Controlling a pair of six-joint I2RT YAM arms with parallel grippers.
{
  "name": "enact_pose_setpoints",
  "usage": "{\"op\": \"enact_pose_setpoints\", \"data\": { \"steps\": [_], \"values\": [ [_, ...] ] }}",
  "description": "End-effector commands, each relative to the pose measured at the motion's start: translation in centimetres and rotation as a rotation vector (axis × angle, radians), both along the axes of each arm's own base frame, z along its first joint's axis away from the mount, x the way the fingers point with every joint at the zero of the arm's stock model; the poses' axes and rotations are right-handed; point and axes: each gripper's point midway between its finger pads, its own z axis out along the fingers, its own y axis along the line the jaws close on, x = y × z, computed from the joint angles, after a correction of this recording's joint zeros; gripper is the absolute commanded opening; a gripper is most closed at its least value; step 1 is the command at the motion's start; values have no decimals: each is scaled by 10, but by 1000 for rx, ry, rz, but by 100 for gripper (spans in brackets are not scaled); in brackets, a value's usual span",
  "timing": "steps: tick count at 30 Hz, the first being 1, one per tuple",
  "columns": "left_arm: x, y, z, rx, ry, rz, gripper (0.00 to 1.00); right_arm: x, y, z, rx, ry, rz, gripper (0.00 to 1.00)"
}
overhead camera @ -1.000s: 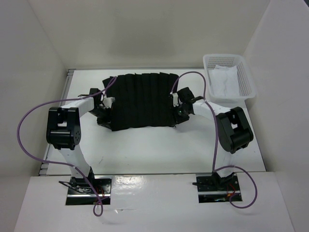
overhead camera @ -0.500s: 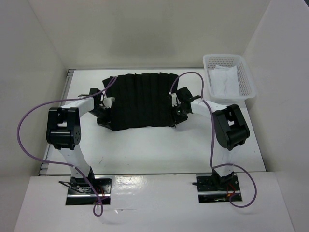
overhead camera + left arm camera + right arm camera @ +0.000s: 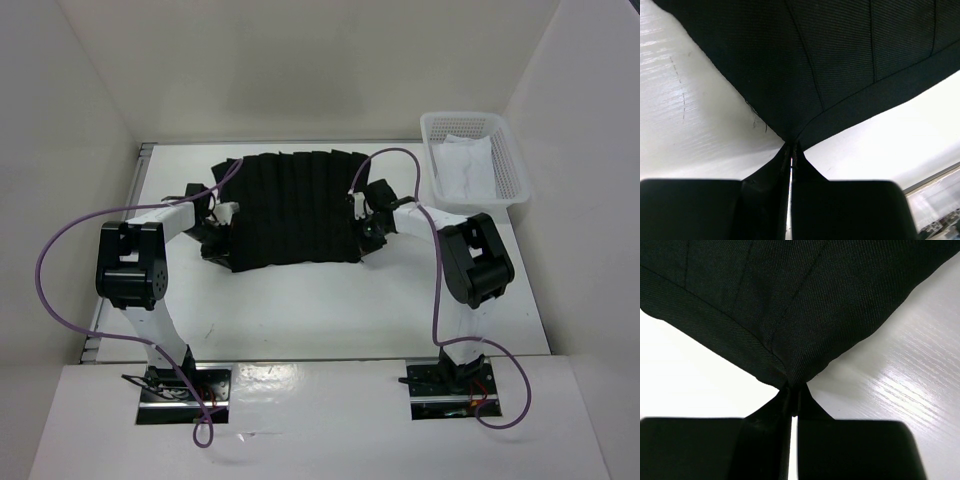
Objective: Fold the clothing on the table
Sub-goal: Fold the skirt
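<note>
Top view first: the clothing [image 3: 290, 205] lies spread on the bench [image 3: 300, 300], black and ribbed, set toward 12 o'clock from the arm bases, its ribs running 12 to 6. Both arms are in on it, one at each side. The left fingers [image 3: 784, 160] are at its 8 o'clock corner, and the left wrist view makes it plain. They are closed tight with a pinch of black fabric caught between the tips, the cloth fanning away from that point toward 12, white bench showing on either side. Over to the right fingers [image 3: 786, 399], at the 4 o'clock corner, and the right wrist view shows the same thing. They are clamped together on the corner, with the hem band running off toward 10 o'clock and the weave drawn into a small peak right at the tips. So both near corners are gripped, and the rest of the clothing lies spread out toward the back wall. At 2 o'clock on the bench, well apart from the clothing, sits a white mesh basket [image 3: 478, 201] with a white cloth [image 3: 462, 165] inside. A purple cable [image 3: 50, 260] loops off the left arm toward 9 o'clock, and another arches above the right wrist.
</note>
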Motion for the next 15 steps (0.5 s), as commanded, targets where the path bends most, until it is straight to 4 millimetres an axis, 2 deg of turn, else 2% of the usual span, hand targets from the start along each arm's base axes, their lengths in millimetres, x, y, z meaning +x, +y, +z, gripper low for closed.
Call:
{"op": "enact_pose_setpoints", "data": {
  "steps": [1,5,8,11,15],
  "values": [
    [-6,-3,5,-30,-9,-48,0,9,4,11,7,-27,21,0],
    [-11,-3,17,-38,-15,-73,0,11,3,32,4,-56,50,0],
    [-10,-3,35,-39,-59,-114,0,9,-1,46,-13,-66,70,0],
    [-8,0,58,-14,-120,-133,0,5,-4,63,-26,-63,95,0],
    [-5,5,97,23,-236,-159,0,0,-5,97,-26,-115,120,0]
  ]
}}
